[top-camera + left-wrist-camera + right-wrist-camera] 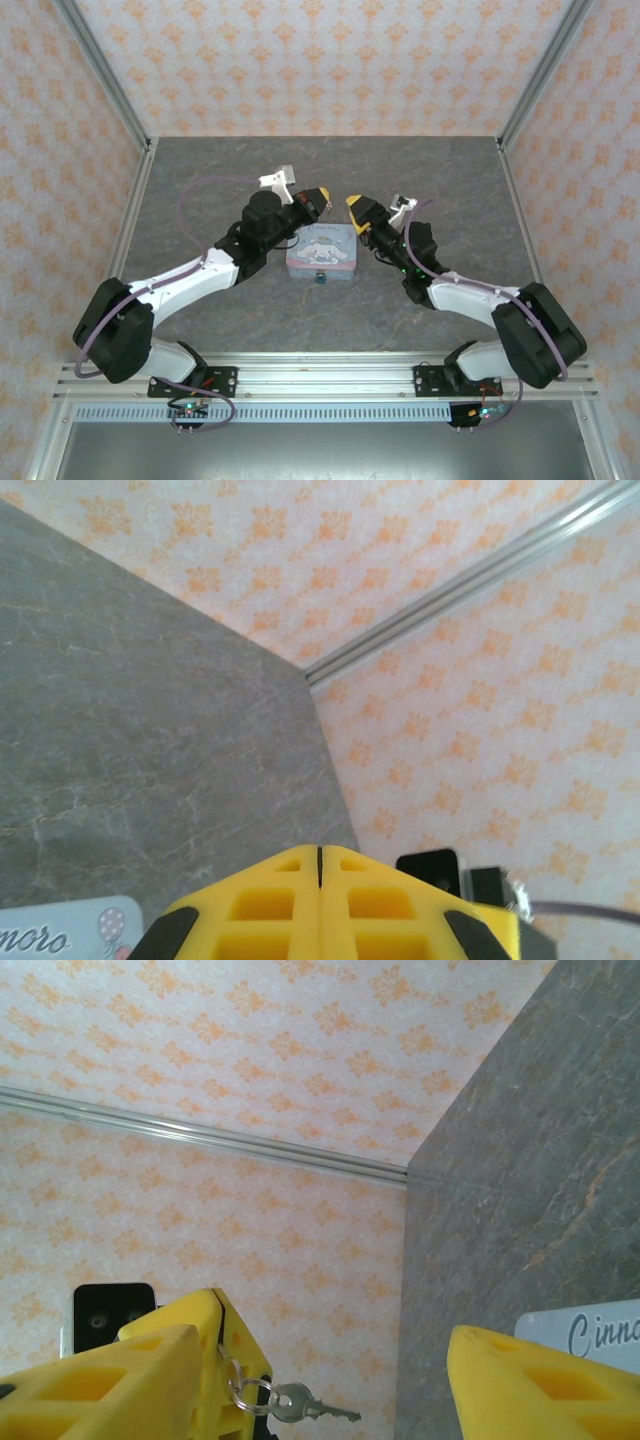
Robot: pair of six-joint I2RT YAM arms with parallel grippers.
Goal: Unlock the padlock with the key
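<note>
**Padlock** (pixel 320 278): tiny and blue, at the near edge of the tin (pixel 322 250), mid-desk (pixel 200 180). Too small to tell how it is fastened. Judged light and hard, apt to swing or skid if pushed. It is best steadied by the body, with the keyhole left free.

**Tin:** pastel and printed, lying flat between the two arms.

**Left claw** (pixel 315 203): above the tin's far left corner, fingers pressed together. In the right wrist view a small ring hangs from their seam, carrying the key (pixel 300 1402).

**Key:** thin pale metal, dangling with its blade pointing sideways. Judged light, stiff and slick. It hangs loose on the ring, so it will likely swivel. A flat pinch across the bow would suit aiming and turning it.

**Right claw** (pixel 358 210): above the tin's far right corner, spread wide, nothing between its fingers (pixel 540 1390). The key hangs just beyond its gap.
</note>
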